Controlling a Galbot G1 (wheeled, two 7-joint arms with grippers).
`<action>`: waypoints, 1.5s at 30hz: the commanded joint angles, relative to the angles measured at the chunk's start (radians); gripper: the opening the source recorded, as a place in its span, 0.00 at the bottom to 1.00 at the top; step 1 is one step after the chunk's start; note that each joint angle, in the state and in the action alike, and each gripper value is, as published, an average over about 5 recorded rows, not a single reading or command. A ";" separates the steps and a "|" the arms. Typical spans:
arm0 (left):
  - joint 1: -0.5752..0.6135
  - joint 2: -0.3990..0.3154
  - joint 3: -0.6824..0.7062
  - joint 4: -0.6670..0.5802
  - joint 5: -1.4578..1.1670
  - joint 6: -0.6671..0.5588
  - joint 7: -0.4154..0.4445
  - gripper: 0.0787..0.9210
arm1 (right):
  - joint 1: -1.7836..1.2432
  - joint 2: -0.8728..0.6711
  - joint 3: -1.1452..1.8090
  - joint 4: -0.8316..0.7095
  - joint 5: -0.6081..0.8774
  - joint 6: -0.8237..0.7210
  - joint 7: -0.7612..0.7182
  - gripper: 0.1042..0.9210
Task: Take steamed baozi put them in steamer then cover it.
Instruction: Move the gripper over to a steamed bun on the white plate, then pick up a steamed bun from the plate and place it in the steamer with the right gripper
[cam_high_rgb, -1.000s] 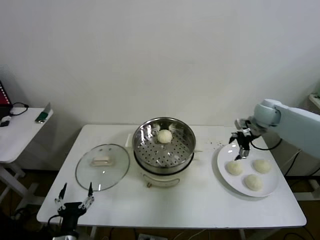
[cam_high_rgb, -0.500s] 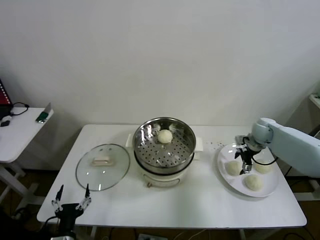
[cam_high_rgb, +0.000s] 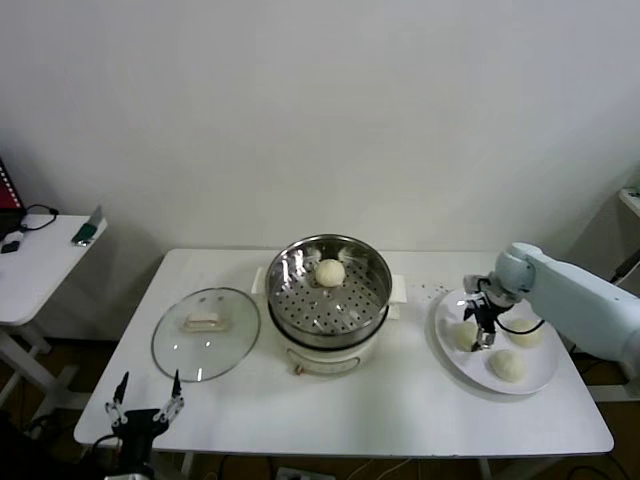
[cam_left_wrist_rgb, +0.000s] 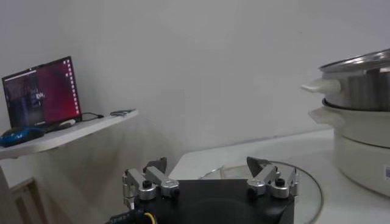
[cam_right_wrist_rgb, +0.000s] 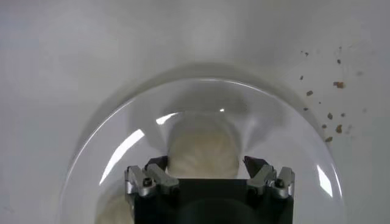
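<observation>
The shiny steamer stands mid-table on its white base, one baozi lying inside at the back. Three more baozi lie on the white plate at the right. My right gripper is down over the plate's leftmost bun. In the right wrist view that baozi sits between the spread fingertips of the right gripper, which is open. The glass cover lies flat left of the steamer. My left gripper hangs open at the table's front-left corner, holding nothing.
Dark crumbs dot the table behind the plate. A side table with a phone and cables stands at the far left. From the left wrist I see the left gripper, the cover's edge, the steamer's side and a laptop.
The right gripper has come down from above the plate's back edge onto the leftmost bun, its fingers now either side of it. The left gripper barely shifted.
</observation>
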 joint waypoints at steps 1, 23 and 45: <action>0.003 -0.001 -0.002 0.002 0.002 -0.003 0.000 0.88 | -0.017 0.014 0.021 -0.025 -0.022 0.007 -0.004 0.84; 0.027 0.002 0.023 -0.015 0.003 -0.010 0.005 0.88 | 0.592 0.105 -0.408 0.011 0.419 -0.046 0.002 0.67; 0.086 0.006 0.075 -0.060 0.020 -0.039 0.007 0.88 | 0.689 0.575 -0.544 0.087 0.794 -0.174 0.116 0.67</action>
